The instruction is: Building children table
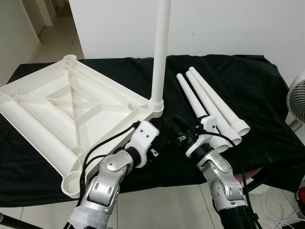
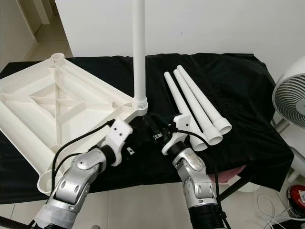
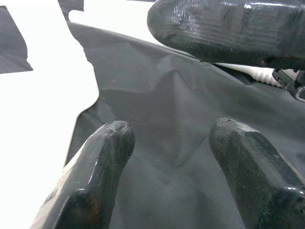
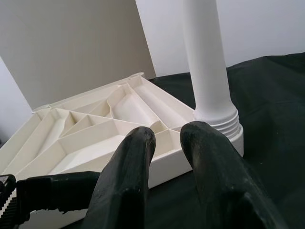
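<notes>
Here the large cream plastic tabletop [image 1: 62, 107] lies upside down on the black cloth [image 1: 257, 95] that covers the work surface, its ribbed underside facing up, with round sockets at the corners. One long white plastic leg [image 1: 160, 52] stands upright in the socket at the corner nearest the grippers; its threaded collar sits at the socket rim, though whether it is fully home cannot be judged. Three more white tapered legs [image 1: 209, 102] lie side by side on the cloth to the robot's right, touching one another, wide threaded ends toward the robot.

The left gripper [image 3: 167, 162] hovers low over the cloth just beside the tabletop's near edge, its two black fingers [image 3: 95, 171] spread apart with nothing between them. The right gripper [image 4: 169, 148] sits near the wide ends of the loose legs and looks toward the standing leg, its fingers nearly together and empty.

The step in hand appears to be fetching the next leg. It would go best if the right gripper opened and took the nearest leg close to its wide end, where the grip is firmer, then carried it to a free socket and held it plumb before turning, while the left steadies the tabletop.
</notes>
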Motion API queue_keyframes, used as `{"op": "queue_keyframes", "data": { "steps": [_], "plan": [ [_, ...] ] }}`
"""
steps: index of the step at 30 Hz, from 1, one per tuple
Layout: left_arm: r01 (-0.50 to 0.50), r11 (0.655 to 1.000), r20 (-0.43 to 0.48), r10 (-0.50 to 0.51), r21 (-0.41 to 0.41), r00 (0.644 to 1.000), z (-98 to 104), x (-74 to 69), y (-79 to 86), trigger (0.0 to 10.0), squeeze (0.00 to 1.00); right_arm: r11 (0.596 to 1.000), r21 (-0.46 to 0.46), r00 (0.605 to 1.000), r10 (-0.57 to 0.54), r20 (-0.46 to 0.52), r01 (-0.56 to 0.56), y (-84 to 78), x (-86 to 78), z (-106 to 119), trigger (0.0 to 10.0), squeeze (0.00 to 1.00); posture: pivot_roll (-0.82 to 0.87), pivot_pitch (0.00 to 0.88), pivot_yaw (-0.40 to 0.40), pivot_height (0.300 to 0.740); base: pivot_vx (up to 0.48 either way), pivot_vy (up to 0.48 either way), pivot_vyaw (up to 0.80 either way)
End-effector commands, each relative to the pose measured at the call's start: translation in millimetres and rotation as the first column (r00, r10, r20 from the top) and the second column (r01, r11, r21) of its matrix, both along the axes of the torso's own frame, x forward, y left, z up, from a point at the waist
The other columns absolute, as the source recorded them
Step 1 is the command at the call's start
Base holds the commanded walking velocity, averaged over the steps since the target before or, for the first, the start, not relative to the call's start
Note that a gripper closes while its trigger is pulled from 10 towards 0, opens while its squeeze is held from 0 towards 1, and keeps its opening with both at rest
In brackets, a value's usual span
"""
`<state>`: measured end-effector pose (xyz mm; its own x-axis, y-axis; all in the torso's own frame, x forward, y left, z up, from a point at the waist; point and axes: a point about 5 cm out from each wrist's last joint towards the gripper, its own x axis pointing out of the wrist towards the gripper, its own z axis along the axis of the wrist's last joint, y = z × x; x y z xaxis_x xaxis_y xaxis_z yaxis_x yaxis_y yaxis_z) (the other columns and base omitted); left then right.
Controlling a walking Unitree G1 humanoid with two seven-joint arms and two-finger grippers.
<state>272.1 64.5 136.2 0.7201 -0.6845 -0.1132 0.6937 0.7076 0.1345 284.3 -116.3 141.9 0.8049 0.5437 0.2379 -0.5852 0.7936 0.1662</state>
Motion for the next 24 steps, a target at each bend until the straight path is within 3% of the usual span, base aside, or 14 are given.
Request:
{"op": "queue_keyframes", "data": {
  "steps": [1,9,24],
  "plan": [
    [0.14,0.989,-0.037,-0.139,0.037,0.99,-5.0,-5.5,7.2,10.0,0.0,1.0,-0.007,1.0,-0.005,-0.009,0.004,0.1,-1.0,-3.4,10.0,0.0,-0.05,0.0,0.008,0.74,0.0,0.0,0.0],
    [0.078,0.986,-0.041,-0.073,0.15,0.996,-13.7,1.3,40.0,10.0,0.0,1.0,-0.001,1.0,-0.001,-0.014,0.001,1.4,-2.8,-4.7,10.0,0.0,-0.05,0.0,0.0,0.74,0.0,0.0,0.0],
    [0.037,0.981,-0.033,-0.031,0.19,0.999,-9.8,3.9,76.0,10.0,0.0,1.0,-0.004,1.0,0.002,-0.015,-0.002,0.3,-0.8,-4.2,10.0,0.0,-0.04,0.0,-0.015,0.74,0.0,0.0,0.0]
  ]
}}
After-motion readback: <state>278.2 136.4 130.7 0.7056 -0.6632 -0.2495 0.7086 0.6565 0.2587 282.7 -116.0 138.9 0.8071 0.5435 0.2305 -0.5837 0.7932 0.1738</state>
